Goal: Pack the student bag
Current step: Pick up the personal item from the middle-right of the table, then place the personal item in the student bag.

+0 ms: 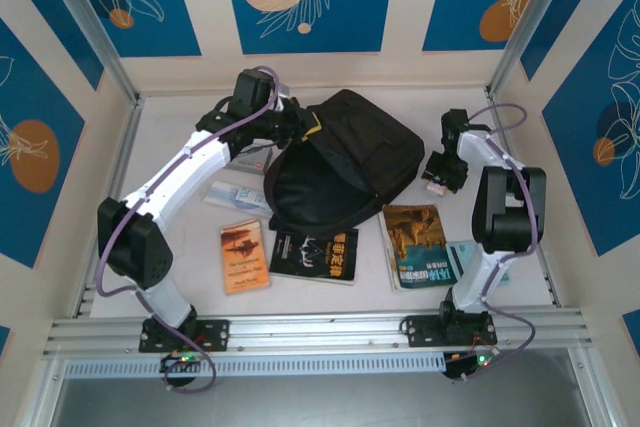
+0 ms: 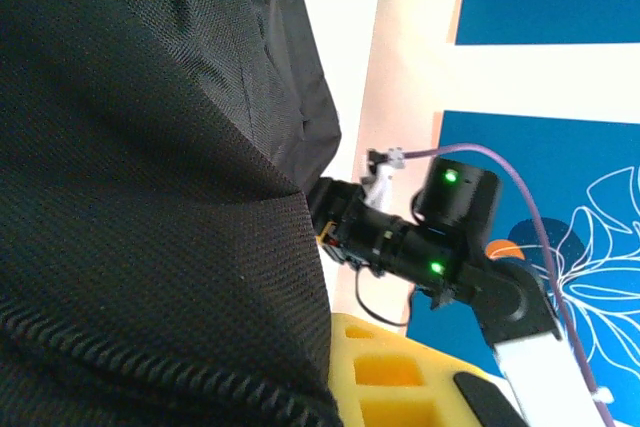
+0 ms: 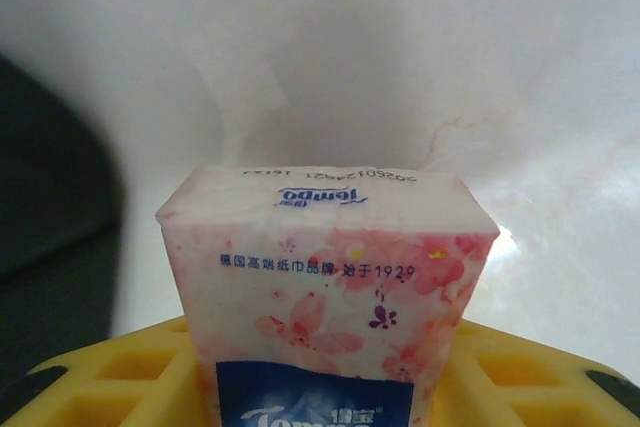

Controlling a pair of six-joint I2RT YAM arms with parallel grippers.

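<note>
Overhead, the student bag (image 1: 345,162) lay on the white table (image 1: 180,247) near its middle, a large black heap with its mouth gaping toward the arms. The left gripper (image 1: 290,137) sat at the bag's upper left rim, closed on the fabric there. The right gripper (image 1: 437,179) hung just beside the bag's right edge with a small pink tissue pack (image 1: 432,187) between its fingers. Along the bag's near side lay three books: an orange book (image 1: 244,255) toward the left, a black book (image 1: 315,254) touching the bag's lower edge, and a brown and teal book (image 1: 418,242) toward the right. A pale blue packet (image 1: 237,195) lay just left of the bag.

From the left wrist, the bag's coarse black weave (image 2: 150,197) pressed close against the lens and ran down to one yellow finger (image 2: 385,372). Beyond the bag's edge the right arm (image 2: 440,237) showed two green lights.

From the right wrist, the tissue pack (image 3: 325,287) stood upright, pink-flowered with a blue label, between the yellow fingers (image 3: 110,377), which were part open. A dark blur (image 3: 50,207) sat left of it, too soft to name.
</note>
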